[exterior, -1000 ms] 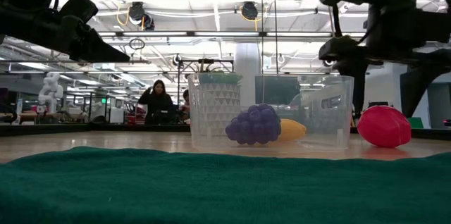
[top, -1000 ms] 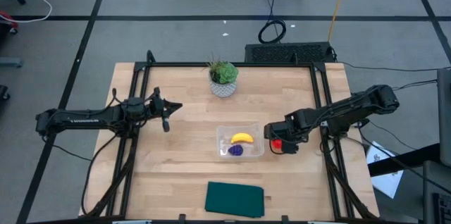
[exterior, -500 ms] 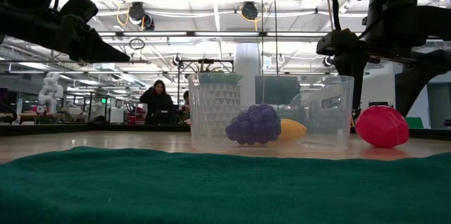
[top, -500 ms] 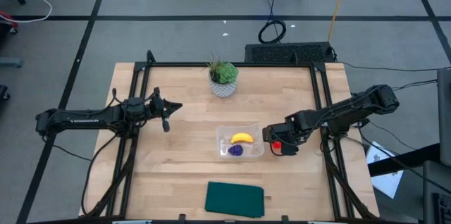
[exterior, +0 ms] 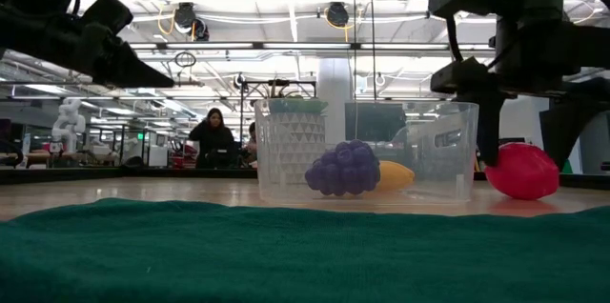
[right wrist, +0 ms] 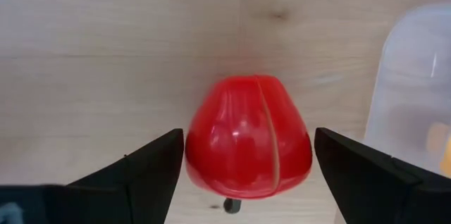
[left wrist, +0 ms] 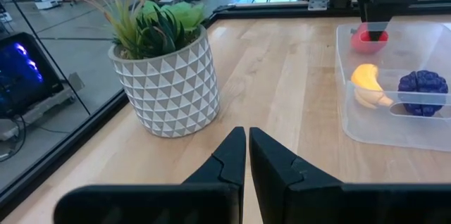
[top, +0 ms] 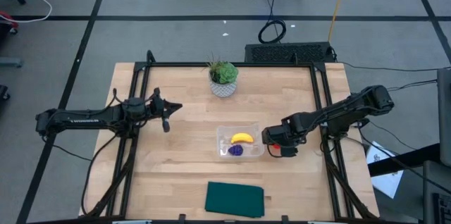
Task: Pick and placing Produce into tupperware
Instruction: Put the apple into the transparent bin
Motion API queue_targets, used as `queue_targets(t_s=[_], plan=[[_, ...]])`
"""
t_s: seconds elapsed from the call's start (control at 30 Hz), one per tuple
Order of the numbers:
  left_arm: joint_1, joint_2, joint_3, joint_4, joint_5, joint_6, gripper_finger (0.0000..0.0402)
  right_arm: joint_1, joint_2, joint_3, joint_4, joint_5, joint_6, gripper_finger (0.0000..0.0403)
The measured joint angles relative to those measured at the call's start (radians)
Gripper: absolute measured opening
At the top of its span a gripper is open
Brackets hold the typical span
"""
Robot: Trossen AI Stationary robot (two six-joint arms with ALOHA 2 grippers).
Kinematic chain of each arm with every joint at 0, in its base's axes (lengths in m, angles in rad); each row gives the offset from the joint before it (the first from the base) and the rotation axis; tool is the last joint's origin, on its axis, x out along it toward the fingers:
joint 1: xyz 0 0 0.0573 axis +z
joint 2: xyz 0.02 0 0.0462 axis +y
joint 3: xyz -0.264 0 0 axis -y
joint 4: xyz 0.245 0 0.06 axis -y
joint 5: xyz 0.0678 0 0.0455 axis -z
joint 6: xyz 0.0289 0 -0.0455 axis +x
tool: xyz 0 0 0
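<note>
The step in hand looks like the pick of the last piece: the red fruit (top: 276, 144) lies on the table (top: 183, 175) right of centre in the high view, just beside the right wall of the tub (top: 240, 142), which already holds the banana (top: 242, 138) and the purple piece (top: 236, 151). The right gripper (right wrist: 243, 157) is down over the fruit with its fingers (right wrist: 141, 171) spread wide, one on each side of it, and a gap shows on both sides in the right wrist view, so nothing is clamped yet. To do this well, I would close only once the fruit sits centred between the pads, squeezing across its broad middle so the rounded, glossy skin does not squirt out. The low view shows the fruit resting on the wood at the right of the frame, with one finger between it and the tub wall; that finger must not nudge the light container as it closes. After the grip, lift straight up above the rim before moving left over the tub. The left gripper (top: 166, 116), fingers together and empty, waits at centre left, near the plant (top: 223, 77).
</note>
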Motion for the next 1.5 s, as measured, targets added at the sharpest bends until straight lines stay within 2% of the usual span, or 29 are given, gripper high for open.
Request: queue_targets(t_s=[1.17,1.37,1.5], plan=[[0.0,0.0,0.0,-0.005,0.02,0.001,0.0026,-0.002,0.051,-0.003,0.075,-0.029,0.101,0.031],[0.0,0.0,0.0,-0.004,0.022,-0.001,0.0026,-0.002,0.051,-0.003,0.075,-0.02,0.112,0.0284],[0.0,0.0,0.0,-0.004,0.023,-0.002,0.0026,-0.002,0.05,-0.003,0.075,0.023,0.112,0.026]])
